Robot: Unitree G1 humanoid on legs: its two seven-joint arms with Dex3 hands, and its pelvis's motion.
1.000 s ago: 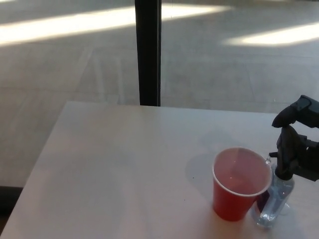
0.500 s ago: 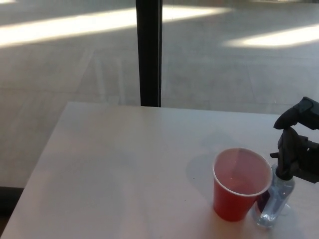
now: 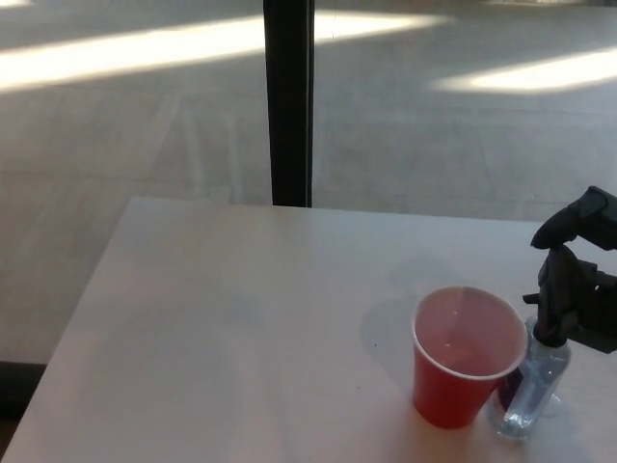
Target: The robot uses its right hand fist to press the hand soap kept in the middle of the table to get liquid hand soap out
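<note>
We see a grey floor [image 3: 145,116] filling the upper half of the view, crossed by bright bands of sunlight at eleven o'clock and two o'clock. A dark upright post [image 3: 288,101] stands at twelve o'clock, its foot meeting the far edge of the surface.

The pale surface [image 3: 222,338] takes up the lower half of the view and reaches from nine o'clock round to three o'clock.

At about five o'clock a red cup [image 3: 465,357] stands upright and open-mouthed, with a thin pale rim and a soft shadow on its left side.

Just beside the cup, toward four o'clock, our right hand [image 3: 574,289] enters from the right edge. It sits on top of the hand soap [image 3: 530,386], dark fingers bunched over the pump; we cannot tell whether they are fully curled into a fist or how hard they bear on the pump.

The hand soap is a small clear bottle, upright, touching or nearly touching the cup's right side, so it stands near the surface's right front rather than its centre. Its pump is hidden by the hand.

Our left hand does not appear.
</note>
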